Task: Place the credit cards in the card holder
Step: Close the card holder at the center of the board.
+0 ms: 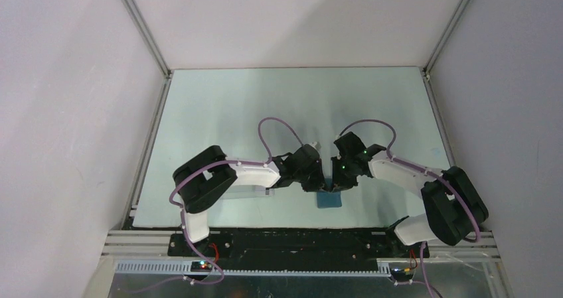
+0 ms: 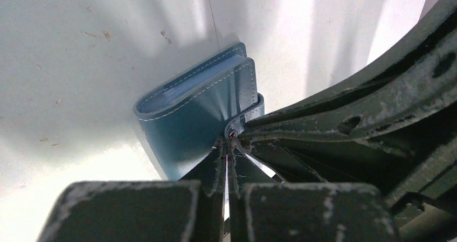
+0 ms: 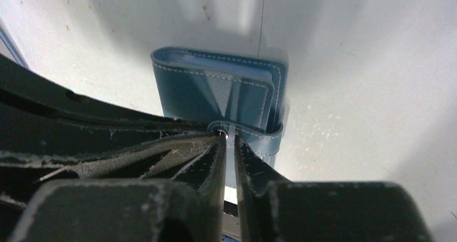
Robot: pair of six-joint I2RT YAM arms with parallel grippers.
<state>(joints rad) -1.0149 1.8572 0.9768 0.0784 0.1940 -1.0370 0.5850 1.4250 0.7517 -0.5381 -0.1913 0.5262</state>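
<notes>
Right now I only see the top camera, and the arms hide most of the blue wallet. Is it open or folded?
Observer: Folded. The left wrist camera shows the card holder doubled over, with pale pocket layers between its covers.
Operator: What are the right arm's fingers doing?
Observer: On the right wrist camera, the right fingers are nearly together and seem to pinch the clasp tab at its snap.
Operator: And the other arm?
Observer: The left fingers are pressed together, with their tips right at that same snap.
</notes>
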